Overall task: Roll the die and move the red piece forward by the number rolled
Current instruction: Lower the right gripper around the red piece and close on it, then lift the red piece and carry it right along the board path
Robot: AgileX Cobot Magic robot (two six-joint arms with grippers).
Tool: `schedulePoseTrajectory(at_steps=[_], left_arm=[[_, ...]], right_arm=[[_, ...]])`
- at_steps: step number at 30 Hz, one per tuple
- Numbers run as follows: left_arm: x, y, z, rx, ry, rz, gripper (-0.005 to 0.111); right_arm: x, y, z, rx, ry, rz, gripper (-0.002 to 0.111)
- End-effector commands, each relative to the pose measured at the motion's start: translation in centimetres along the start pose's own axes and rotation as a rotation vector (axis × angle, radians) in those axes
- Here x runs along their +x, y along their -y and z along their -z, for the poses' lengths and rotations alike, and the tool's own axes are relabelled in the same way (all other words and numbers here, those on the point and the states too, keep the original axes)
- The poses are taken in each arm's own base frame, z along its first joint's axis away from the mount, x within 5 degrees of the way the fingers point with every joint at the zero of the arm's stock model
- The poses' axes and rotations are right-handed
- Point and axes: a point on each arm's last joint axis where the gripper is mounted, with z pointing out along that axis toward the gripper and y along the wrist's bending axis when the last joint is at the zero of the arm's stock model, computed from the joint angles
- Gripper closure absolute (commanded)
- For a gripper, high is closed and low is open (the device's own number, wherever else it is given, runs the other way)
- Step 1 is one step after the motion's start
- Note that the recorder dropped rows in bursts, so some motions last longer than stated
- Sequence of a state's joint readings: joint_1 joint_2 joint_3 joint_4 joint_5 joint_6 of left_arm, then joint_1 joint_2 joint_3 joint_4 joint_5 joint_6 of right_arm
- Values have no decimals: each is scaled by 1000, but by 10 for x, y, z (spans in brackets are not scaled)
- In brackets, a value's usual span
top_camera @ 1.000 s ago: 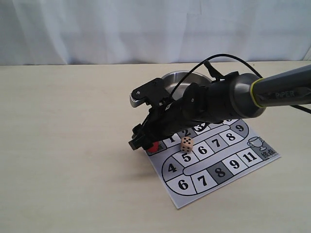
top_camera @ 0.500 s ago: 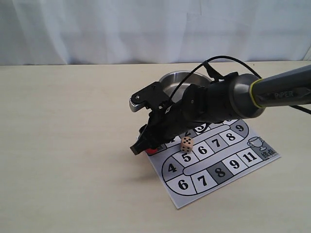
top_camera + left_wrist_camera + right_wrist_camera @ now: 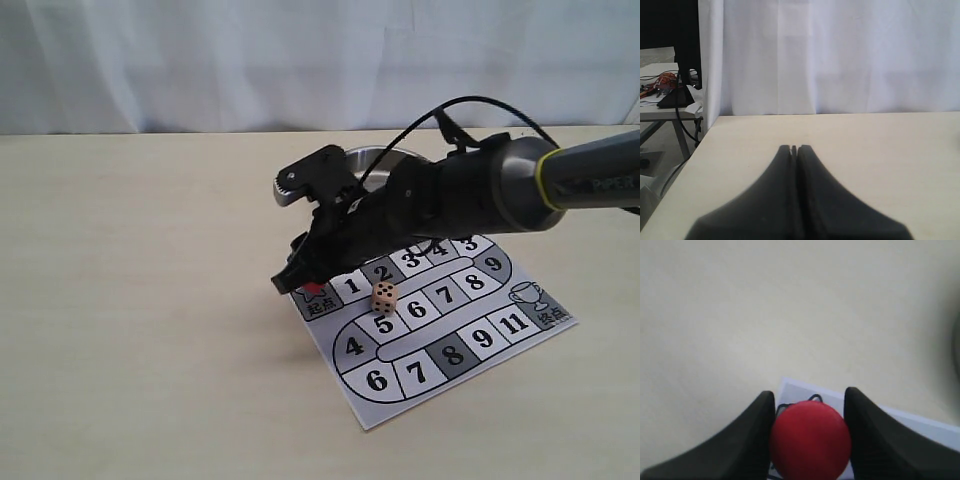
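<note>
My right gripper [image 3: 810,393] is shut on the red piece [image 3: 810,440], whose round top fills the gap between the two black fingers. In the exterior view this gripper [image 3: 292,282] hangs over the start corner of the paper game board [image 3: 470,350], and only a sliver of the red piece [image 3: 316,290] shows under the fingers. The tan die [image 3: 383,296] rests on the board between squares 2 and 5, to the right of the gripper. My left gripper [image 3: 795,148] is shut with nothing in it, above bare table, outside the exterior view.
A metal bowl [image 3: 372,160] stands behind the board, partly hidden by the right arm [image 3: 470,195] and its black cable. A white curtain [image 3: 200,60] closes off the far edge of the table.
The right gripper has risen from the start square and pulled slightly back, and the red piece has come up with it. The die and the board have not moved.
</note>
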State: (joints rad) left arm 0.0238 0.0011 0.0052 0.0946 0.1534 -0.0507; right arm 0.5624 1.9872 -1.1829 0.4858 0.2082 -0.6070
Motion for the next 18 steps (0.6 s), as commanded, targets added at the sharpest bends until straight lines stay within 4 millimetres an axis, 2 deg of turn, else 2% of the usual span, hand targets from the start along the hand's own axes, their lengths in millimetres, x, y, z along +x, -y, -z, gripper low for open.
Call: schedulePoseTrajectory(at_steps=[1, 3, 8, 14, 18], left_arm=[[-3, 0, 0, 1, 17, 4, 107], [-3, 0, 0, 1, 17, 4, 107], [-3, 0, 0, 1, 17, 4, 107], [-3, 0, 0, 1, 17, 4, 107], [-3, 0, 0, 1, 17, 4, 107]], right_arm=[[-4, 24, 13, 40, 27, -83, 104], [1, 33, 14, 34, -5, -105, 104], [1, 33, 12, 41, -1, -102, 104], [26, 34, -19, 34, -100, -65, 104], [23, 35, -17, 41, -88, -50, 104]])
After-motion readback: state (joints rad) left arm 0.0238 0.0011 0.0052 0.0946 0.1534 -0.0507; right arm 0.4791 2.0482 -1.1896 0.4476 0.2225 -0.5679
